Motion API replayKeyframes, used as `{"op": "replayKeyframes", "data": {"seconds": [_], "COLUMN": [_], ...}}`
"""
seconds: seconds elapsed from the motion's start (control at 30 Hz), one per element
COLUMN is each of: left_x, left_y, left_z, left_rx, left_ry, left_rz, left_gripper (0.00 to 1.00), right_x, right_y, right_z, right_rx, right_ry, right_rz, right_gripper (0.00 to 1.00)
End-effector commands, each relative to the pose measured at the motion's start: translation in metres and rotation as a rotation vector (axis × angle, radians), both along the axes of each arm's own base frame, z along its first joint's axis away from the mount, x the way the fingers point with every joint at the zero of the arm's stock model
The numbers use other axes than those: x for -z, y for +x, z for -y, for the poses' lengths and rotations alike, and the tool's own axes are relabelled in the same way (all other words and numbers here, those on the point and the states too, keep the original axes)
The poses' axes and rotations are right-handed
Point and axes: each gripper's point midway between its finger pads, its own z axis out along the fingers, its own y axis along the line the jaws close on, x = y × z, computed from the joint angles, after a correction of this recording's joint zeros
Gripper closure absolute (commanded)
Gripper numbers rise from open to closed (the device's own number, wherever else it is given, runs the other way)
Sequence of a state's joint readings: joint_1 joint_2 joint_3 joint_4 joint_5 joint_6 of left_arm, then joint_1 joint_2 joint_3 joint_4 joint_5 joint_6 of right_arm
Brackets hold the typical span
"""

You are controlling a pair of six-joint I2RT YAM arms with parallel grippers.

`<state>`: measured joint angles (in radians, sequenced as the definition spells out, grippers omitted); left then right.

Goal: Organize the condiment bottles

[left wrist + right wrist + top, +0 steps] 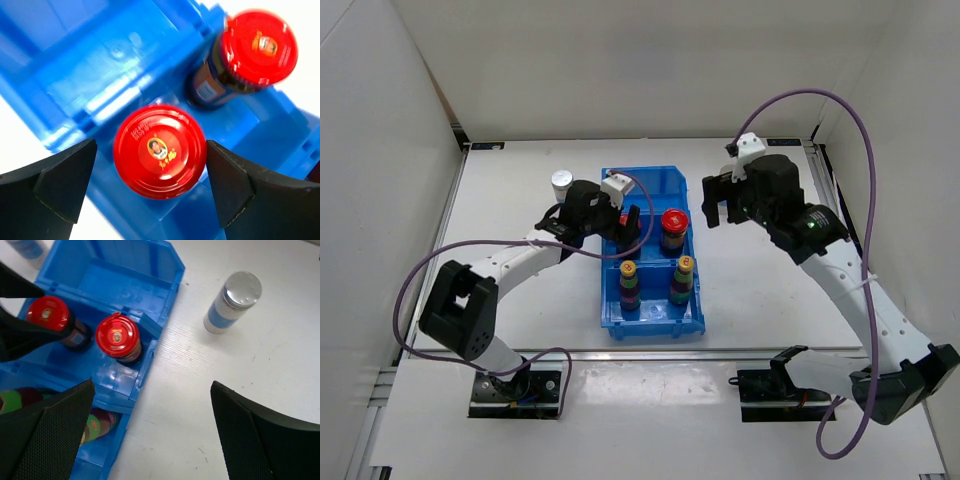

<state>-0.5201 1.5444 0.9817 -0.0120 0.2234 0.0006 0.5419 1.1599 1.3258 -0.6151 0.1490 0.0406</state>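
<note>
Two dark jars with red caps stand in the middle compartment of the blue bin point(665, 180). My left gripper point(150, 175) is open astride the left jar point(160, 150), with a clear gap at the left finger point(60, 185). The other jar point(257, 47) stands beside it point(673, 222). Two slim green-labelled bottles point(629, 285) point(682, 280) fill the near compartments. One white-blue bottle with a silver lid point(562, 183) stands on the table left of the bin, another point(232, 302) right of it. My right gripper point(152, 425) is open over bare table beside the bin, holding nothing.
The bin's far compartment point(120, 275) holds nothing. White walls enclose the table on three sides. The table point(760, 300) holds one bottle to the right of the bin, and purple cables loop off both arms.
</note>
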Motion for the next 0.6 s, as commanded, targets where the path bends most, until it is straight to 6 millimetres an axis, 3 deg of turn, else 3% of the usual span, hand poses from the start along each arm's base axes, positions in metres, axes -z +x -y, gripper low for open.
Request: {"op": "replayKeyframes", "data": {"seconds": [0.0,0.17,0.2,0.23,0.27,0.3,0.33,0.37,0.4,0.47,0.57], "left_x": [-0.077,-0.156,-0.168,-0.164,-0.184,-0.187,-0.198,-0.202,-0.192,-0.196,-0.177], "left_y": [0.017,0.012,0.007,0.007,0.001,0.000,-0.009,-0.011,-0.014,-0.023,-0.030], "left_z": [-0.007,-0.021,-0.031,-0.035,-0.043,-0.052,-0.061,-0.070,-0.080,-0.098,-0.127], "left_rx": [-0.058,-0.090,-0.116,-0.132,-0.147,-0.177,-0.194,-0.231,-0.246,-0.299,-0.367], "left_ry": [-0.034,-0.033,-0.015,0.001,-0.004,0.015,0.014,0.020,0.049,0.056,0.095], "left_rz": [0.161,0.295,0.314,0.304,0.349,0.372,0.400,0.415,0.405,0.424,0.400], "left_gripper": [0.00,0.00,0.00,0.00,0.00,0.00,0.00,0.00,0.00,0.00,0.00], "right_x": [0.001,0.008,0.010,0.011,0.013,0.029,0.019,0.020,0.034,0.035,0.051], "right_y": [0.020,0.063,0.080,0.089,0.099,0.115,0.125,0.133,0.144,0.156,0.175], "right_z": [0.015,0.032,0.037,0.040,0.042,0.047,0.043,0.042,0.043,0.034,0.031], "right_rx": [0.126,0.209,0.231,0.242,0.250,0.269,0.246,0.239,0.238,0.202,0.186], "right_ry": [0.016,0.049,0.055,0.057,0.060,0.051,0.079,0.088,0.090,0.104,0.105], "right_rz": [-0.007,-0.059,-0.063,-0.071,-0.080,-0.119,-0.107,-0.116,-0.150,-0.143,-0.163], "right_gripper": [0.00,0.00,0.00,0.00,0.00,0.00,0.00,0.00,0.00,0.00,0.00]}}
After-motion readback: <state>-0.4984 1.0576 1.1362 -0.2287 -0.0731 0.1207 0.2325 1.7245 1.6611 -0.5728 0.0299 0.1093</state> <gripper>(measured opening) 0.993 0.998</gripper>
